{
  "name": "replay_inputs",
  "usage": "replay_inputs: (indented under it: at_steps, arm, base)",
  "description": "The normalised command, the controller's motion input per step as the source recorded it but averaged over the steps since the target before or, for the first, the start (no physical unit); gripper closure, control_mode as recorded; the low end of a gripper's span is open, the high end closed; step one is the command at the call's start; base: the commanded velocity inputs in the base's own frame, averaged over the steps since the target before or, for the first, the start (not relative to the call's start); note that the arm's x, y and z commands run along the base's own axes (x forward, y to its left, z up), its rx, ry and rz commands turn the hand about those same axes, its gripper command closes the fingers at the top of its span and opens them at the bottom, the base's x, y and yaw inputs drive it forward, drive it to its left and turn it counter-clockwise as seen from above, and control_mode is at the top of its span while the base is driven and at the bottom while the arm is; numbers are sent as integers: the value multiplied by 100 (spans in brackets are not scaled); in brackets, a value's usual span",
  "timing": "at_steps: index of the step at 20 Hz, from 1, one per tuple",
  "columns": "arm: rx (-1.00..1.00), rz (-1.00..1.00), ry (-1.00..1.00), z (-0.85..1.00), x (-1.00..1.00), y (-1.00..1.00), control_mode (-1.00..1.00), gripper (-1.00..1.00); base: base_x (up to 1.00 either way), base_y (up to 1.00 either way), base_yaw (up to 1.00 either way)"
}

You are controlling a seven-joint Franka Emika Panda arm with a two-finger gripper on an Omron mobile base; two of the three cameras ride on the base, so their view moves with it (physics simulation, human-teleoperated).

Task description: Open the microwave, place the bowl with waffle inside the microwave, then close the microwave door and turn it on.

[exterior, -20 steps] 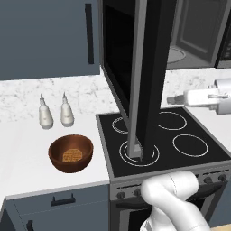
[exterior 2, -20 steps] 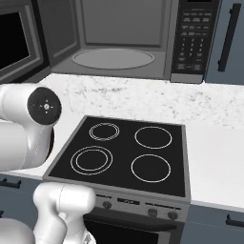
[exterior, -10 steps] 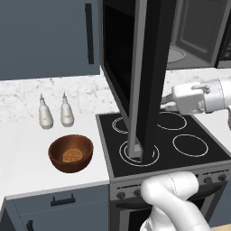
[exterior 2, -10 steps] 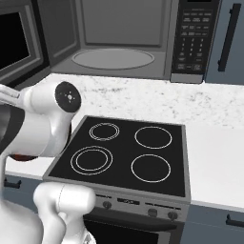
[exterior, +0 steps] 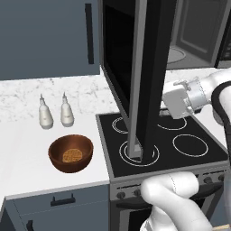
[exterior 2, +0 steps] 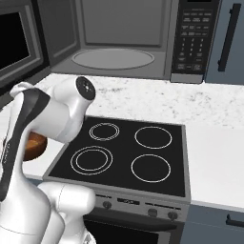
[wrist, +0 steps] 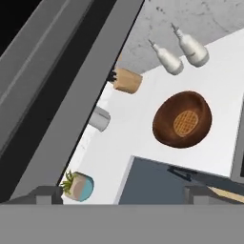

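The wide black glossy microwave door point(exterior: 151, 67) stands swung fully out over the black four-ring glass cooktop point(exterior: 194, 146), its edge facing the base, and the grey cavity of the large black box microwave point(exterior 2: 119, 38) with its round turntable lies open behind it. The small round dark-brown wooden bowl point(exterior: 71, 153) sits on the white speckled stone tabletop point(exterior: 22, 153) just left of the cooktop, with the small golden-tan gridded waffle point(exterior: 71, 155) lying flat in its bottom. The claw point(wrist: 121, 193) hangs above the tabletop edge with its jaws spread wide and nothing between them.

The main risk, as I judge it, is the door: it hangs between the arm and the bowl, so a reach to the left could clip its edge. The bowl's rim is smooth, glossy and curved, so a pinch on one wall may slip or tip it and let the loose waffle slide out. Two white rounded bottles point(exterior: 55, 113) stand upright close behind the bowl and could be knocked over. A tan cylinder point(wrist: 127, 80), a grey cup point(wrist: 98, 118) and a small potted plant point(wrist: 77, 185) stand further along the tabletop, well clear
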Motion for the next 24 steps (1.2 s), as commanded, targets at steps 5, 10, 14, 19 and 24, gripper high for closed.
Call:
replay_inputs:
  at_steps: [5,10,14,19,24]
  arm:
    - [-1,0,10,-71,32,0,-100,-100]
    - [-1,0,13,-63,30,0,-100,-100]
    - [-4,0,13,-22,39,0,-100,-100]
    - [-13,0,28,0,50,5,-100,-100]
    - [-8,0,25,-9,42,0,-100,-100]
  base:
    - [0,0,0]
    - [0,0,0]
    - [0,0,0]
    - [0,0,0]
    - [0,0,0]
